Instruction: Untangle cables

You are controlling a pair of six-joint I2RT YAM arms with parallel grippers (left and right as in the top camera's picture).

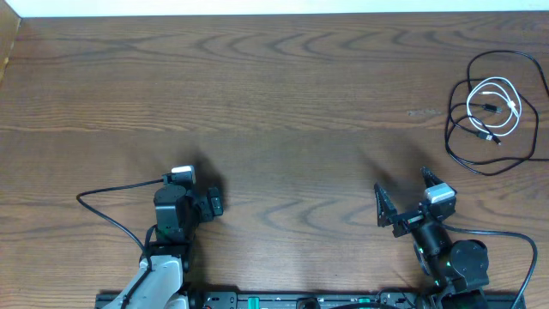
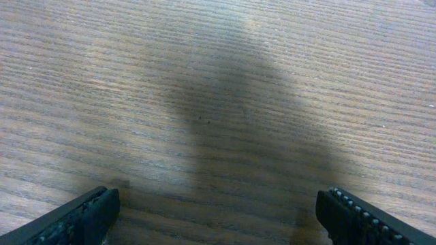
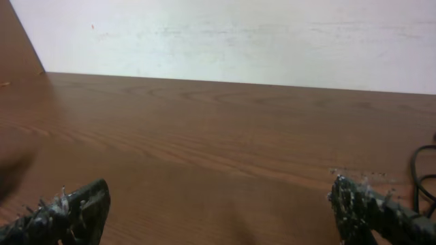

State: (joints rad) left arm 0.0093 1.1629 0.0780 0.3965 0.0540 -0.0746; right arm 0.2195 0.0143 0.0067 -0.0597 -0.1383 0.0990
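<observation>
Two cables lie tangled at the table's far right in the overhead view. The black cable (image 1: pixel 449 129) makes wide loops, and the shorter white cable (image 1: pixel 516 107) is coiled inside them. A stretch of the black cable (image 3: pixel 419 173) shows at the right edge of the right wrist view. My right gripper (image 1: pixel 403 193) (image 3: pixel 218 204) stands open near the front edge, well short of the cables and to their left, with nothing between its fingers. My left gripper (image 1: pixel 196 202) (image 2: pixel 218 207) is open over bare wood at front left, far from the cables.
The wooden table (image 1: pixel 274 103) ends at a white wall along the back and at an edge on the far left (image 1: pixel 7 51). Thick black arm wires trail at front left (image 1: pixel 103 199) and front right (image 1: pixel 506 233).
</observation>
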